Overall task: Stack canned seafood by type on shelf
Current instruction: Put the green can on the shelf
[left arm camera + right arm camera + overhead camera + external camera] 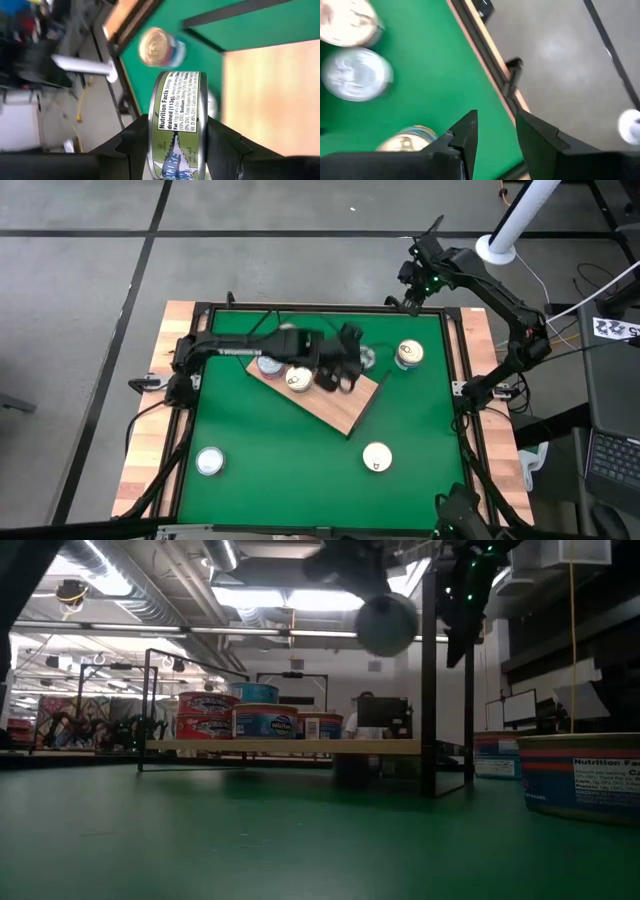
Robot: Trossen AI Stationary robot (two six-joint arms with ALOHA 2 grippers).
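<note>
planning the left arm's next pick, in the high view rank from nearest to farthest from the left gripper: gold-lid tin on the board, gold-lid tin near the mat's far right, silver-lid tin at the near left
Measured from the left gripper:
1. Gold-lid tin on the wood-grain board, just beside it.
2. Gold-lid tin near the mat's far right.
3. Silver-lid tin at the mat's near left, clearly farthest.

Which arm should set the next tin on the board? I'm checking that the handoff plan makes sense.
The left. Its gripper is shut on a tin and hangs over the board. The right gripper is empty at the mat's far edge, away from the board.
</note>
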